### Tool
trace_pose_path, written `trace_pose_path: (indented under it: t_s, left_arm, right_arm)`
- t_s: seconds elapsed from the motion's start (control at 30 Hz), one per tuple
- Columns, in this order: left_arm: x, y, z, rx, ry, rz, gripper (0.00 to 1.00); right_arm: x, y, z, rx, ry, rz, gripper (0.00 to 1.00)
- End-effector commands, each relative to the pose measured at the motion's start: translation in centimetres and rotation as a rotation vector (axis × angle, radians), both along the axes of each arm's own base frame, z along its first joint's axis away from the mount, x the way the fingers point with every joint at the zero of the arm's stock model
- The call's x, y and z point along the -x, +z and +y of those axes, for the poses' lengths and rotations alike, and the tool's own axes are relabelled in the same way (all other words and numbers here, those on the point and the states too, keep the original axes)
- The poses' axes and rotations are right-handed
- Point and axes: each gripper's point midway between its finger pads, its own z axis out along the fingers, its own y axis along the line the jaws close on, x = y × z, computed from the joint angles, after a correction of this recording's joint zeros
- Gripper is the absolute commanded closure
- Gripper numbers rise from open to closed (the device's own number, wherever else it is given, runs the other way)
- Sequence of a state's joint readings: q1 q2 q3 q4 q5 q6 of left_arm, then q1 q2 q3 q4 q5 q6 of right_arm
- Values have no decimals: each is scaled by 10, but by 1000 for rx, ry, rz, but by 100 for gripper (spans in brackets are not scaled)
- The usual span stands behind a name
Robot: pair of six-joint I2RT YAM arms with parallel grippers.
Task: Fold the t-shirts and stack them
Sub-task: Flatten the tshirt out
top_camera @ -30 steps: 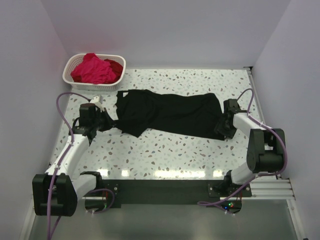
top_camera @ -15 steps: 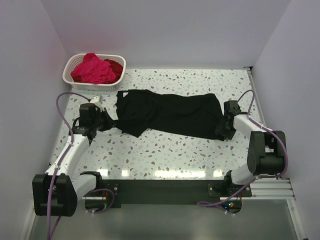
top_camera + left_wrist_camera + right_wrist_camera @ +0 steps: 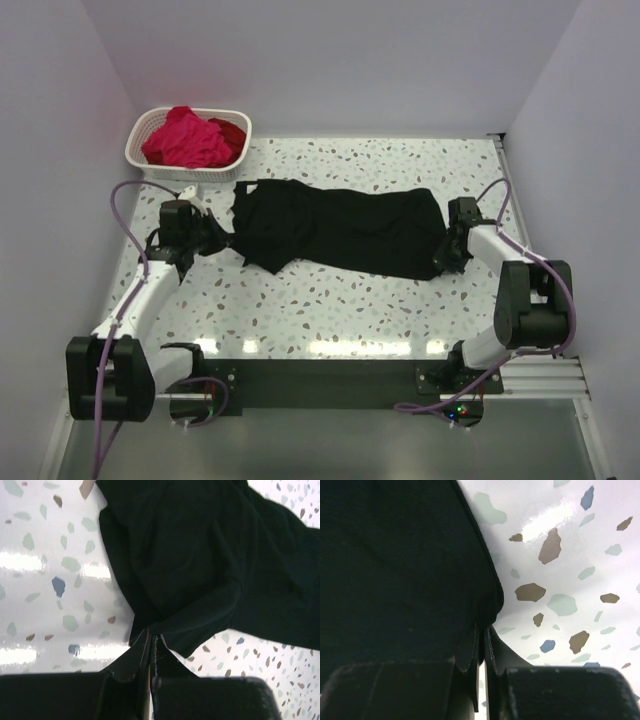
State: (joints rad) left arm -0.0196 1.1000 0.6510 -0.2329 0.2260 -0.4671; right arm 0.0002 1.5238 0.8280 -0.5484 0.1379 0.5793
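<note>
Across the middle of the speckled terrazzo desk (image 3: 350, 300) the black t-shirt (image 3: 335, 230) lies stretched sideways. It is bunched and partly doubled at its left end and flatter toward the right. The left tool (image 3: 150, 639) is pinched tight on a corner of cloth at the left end, and the right tool (image 3: 482, 630) is nipped onto the hemmed edge at the right end. This looks like the spreading step, with the shirt drawn out between both arms before any fold is made.

The next move probably calls for an even, high lift from both sides, so that the crumpled left part opens without either pinch slipping. The magenta-pink t-shirt (image 3: 185, 138) and the deep red t-shirt (image 3: 232, 132) wait heaped in the white lattice basket (image 3: 137, 152) at the far left corner.

The desk is glossy and throws back bright strips of light near its front edge, so cloth should slide readily. Pale lilac walls (image 3: 330, 60) close in on three sides, leaving the right arm little room outward.
</note>
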Motion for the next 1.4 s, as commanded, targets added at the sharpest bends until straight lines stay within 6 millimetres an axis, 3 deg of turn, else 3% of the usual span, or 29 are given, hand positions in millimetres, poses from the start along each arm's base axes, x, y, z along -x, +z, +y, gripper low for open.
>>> trace_pose_path:
  t_s: [0.0,0.07,0.1,0.13,0.17,0.2,0.23,0.27,0.3,0.33,0.37,0.4,0.47,0.5,0.57,0.6,0.63,0.7,0.73,0.9,1.03,1.13,1.17,1.2,1.23,1.27,1.3,1.33,1.37]
  left_arm:
    - [-46,50,2,46,51,-126,100]
    - [-69,88,3,49,64,-180,100]
    - [-75,99,7,45,86,-193,100]
    - [-86,136,8,45,94,-266,100]
    - [-91,155,11,43,104,-298,100]
    - [-93,169,13,38,117,-308,100]
    - [-97,213,15,40,124,-394,100]
    - [-98,232,18,33,139,-423,100]
    - [-94,246,20,21,139,-427,100]
    - [-89,293,21,18,142,-518,100]
    - [-83,314,22,12,146,-553,100]
    - [-68,355,28,-5,165,-632,100]
    - [-46,394,32,-20,184,-721,100]
    - [-20,430,38,-41,205,-806,100]
    - [8,459,44,-63,235,-890,100]
    - [36,480,50,-82,265,-968,100]
    - [51,490,54,-93,283,-1008,100]
    - [92,511,64,-122,338,-1100,100]
    - [105,517,68,-133,356,-1124,100]
    - [177,562,79,-173,421,-1274,100]
    - [202,585,82,-210,436,-1350,100]
    - [181,585,76,-241,390,-1337,100]
    - [170,582,68,-243,340,-1331,100]
    - [142,571,62,-246,298,-1288,100]
    - [127,563,57,-246,261,-1265,100]
    - [110,553,46,-240,191,-1241,100]
    - [76,527,41,-239,153,-1167,100]
    - [58,510,37,-238,123,-1126,100]
    - [40,495,30,-233,76,-1100,100]
  right_arm:
    - [-38,48,4,-23,-28,-106,100]
    - [-57,84,2,-13,-30,-185,100]
    - [-74,120,-1,3,-33,-254,100]
    - [-80,139,-3,12,-31,-289,100]
    - [-96,184,-5,25,-27,-392,100]
    - [-95,202,-7,38,-27,-411,100]
    - [-98,224,-9,48,-27,-452,100]
    - [-104,269,-11,60,-20,-556,100]
    - [-100,288,-12,70,-17,-586,100]
    - [-97,309,-14,82,-16,-629,100]
    - [-93,347,-15,95,-10,-714,100]
    - [-81,370,-17,108,-6,-764,100]
    - [-62,414,-22,151,-3,-869,100]
    - [-43,436,-23,165,1,-927,100]
    - [-17,468,-29,211,4,-1014,100]
    - [-7,479,-29,221,8,-1051,100]
    - [18,498,-31,237,4,-1118,100]
    - [41,519,-34,273,6,-1196,100]
    - [64,532,-36,302,8,-1247,100]
    - [123,573,-50,417,-33,-1383,100]
    - [145,591,-54,465,-40,-1437,100]
    - [144,596,-49,459,-8,-1456,100]
    - [134,592,-46,452,15,-1439,100]
    - [127,590,-43,441,34,-1434,100]
    - [118,584,-36,417,80,-1427,100]
    - [100,566,-32,401,106,-1373,100]
    - [89,557,-29,387,125,-1351,100]
    - [76,545,-24,359,156,-1327,100]
    - [51,508,-21,334,182,-1236,100]
